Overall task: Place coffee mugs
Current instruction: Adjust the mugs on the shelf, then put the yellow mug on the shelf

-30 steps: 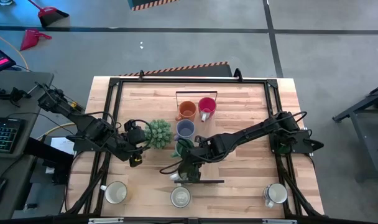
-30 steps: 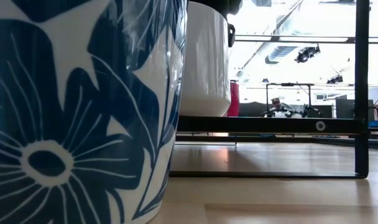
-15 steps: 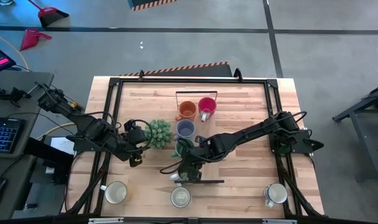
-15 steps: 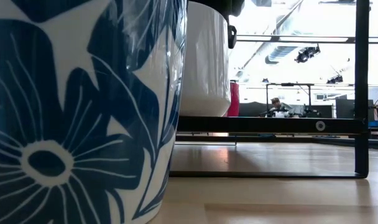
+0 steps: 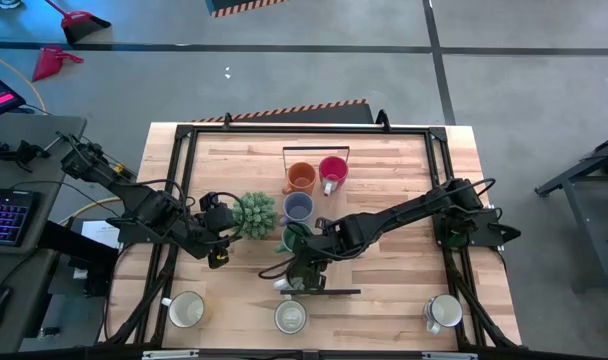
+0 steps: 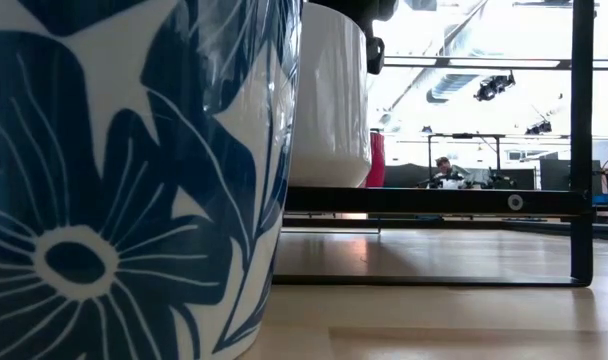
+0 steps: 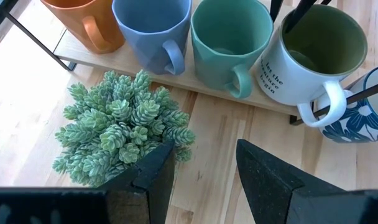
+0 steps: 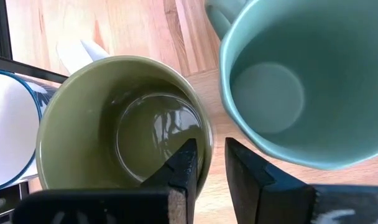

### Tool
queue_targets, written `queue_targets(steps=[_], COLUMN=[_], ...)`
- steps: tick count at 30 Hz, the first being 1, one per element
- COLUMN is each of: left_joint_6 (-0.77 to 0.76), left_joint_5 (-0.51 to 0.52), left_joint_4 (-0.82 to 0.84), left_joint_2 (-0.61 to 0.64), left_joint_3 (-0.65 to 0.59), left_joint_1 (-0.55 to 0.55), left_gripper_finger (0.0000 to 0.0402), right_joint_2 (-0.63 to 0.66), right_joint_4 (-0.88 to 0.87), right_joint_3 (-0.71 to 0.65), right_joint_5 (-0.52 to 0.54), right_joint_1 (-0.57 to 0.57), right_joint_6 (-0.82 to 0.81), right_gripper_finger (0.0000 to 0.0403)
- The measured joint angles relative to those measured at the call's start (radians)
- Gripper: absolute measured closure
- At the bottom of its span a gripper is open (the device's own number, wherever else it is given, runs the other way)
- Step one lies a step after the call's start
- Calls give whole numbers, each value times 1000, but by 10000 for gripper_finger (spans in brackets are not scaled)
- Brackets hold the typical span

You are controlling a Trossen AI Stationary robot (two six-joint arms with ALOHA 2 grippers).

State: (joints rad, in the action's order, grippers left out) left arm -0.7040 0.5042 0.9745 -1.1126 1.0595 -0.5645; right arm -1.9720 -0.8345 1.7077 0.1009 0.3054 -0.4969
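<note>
Release looked underway: right pincer (image 8: 211,171), fingers slightly apart, straddled the olive mug's (image 8: 124,121) rim; best lifted straight up. Left pincer (image 7: 204,168) waited, apart.

Even, bright light falls on my bench (image 5: 384,170) from above, shadows soft. Level with it, the nearest blue-flowered mug (image 6: 134,170) looms blurred against glaring ceiling lights.
</note>
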Motion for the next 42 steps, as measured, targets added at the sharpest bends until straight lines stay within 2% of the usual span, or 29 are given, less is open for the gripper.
queue_targets(steps=[7,12,20,24,28,31,34,37,42], left_joint_6=[0,0,0,-2,-26,-64,-129,-197,-302], left_joint_5=[0,0,0,-7,-95,-236,-395,-509,-600], left_joint_4=[0,0,0,0,1,39,132,217,211], left_joint_2=[0,0,0,0,0,0,-13,-27,-66], left_joint_3=[0,0,0,0,0,0,0,0,0], left_joint_1=[0,0,0,0,0,0,-6,-37,-123], left_gripper_finger=[241,241,241,241,241,241,241,241,241], right_joint_2=[5,5,5,5,5,5,5,5,7], right_joint_4=[-5,-29,-121,-178,-297,-435,-582,-693,-739], right_joint_3=[5,59,192,297,396,452,484,491,476], right_joint_5=[0,4,7,7,37,106,161,211,265], right_joint_1=[-3,-4,-2,18,55,88,122,151,195], right_joint_6=[0,24,37,97,158,153,90,2,-92], right_gripper_finger=[343,343,343,343,343,343,343,343,343])
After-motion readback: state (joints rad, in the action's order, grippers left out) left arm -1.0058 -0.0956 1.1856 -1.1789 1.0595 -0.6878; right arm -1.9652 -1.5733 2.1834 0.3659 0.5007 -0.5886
